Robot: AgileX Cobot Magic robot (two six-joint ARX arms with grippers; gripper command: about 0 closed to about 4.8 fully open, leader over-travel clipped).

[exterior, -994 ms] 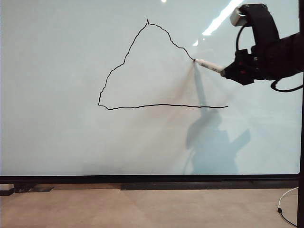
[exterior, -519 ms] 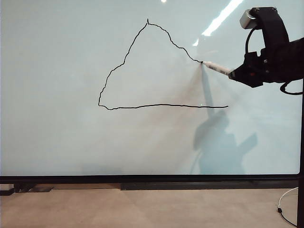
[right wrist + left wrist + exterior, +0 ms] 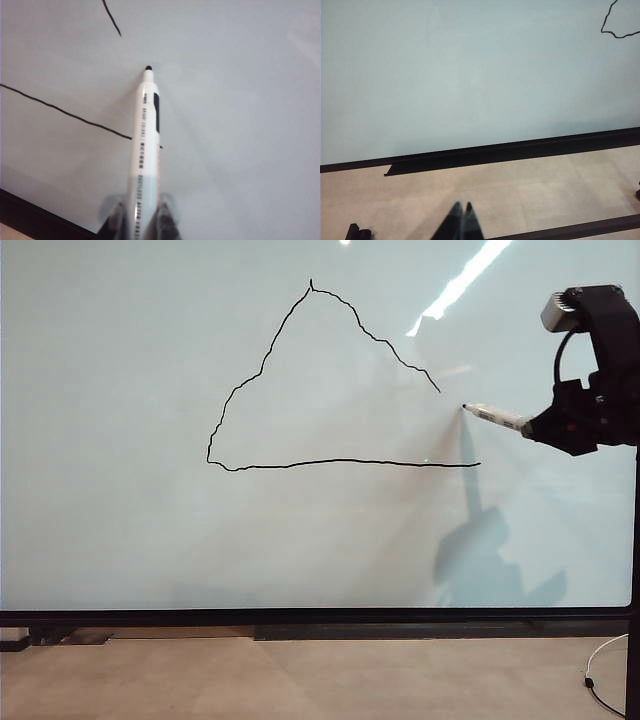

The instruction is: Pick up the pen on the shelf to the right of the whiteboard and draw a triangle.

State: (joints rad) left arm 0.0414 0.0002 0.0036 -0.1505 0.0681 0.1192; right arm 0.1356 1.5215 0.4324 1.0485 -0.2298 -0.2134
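- The pen [image 3: 494, 417] was held by its rear end in the right tool [image 3: 535, 427], its barrel jutting out towards the triangle [image 3: 310, 380] with the dark tip leading.
- In the right wrist view the pen [image 3: 144, 150] ran out from between the two dark fingers [image 3: 167, 217], which were clenched on its barrel; small black printing showed along the white body.
- The pen tip stood just beyond the triangle's open corner, beside the lower end of the sloping side and above the end of the flat base line; whether it touched the board could not be told.
- The triangle was a wobbly black outline with a peaked top, its sloping side stopping short of the base line, so a gap remained there.
- The whiteboard [image 3: 120, 540] carried the triangle in its upper middle; its black frame ran along the bottom edge.
- The left tool [image 3: 461, 220] was low down, well away from the triangle, above the beige floor [image 3: 545, 190], its dark jaws pressed together with nothing between them.
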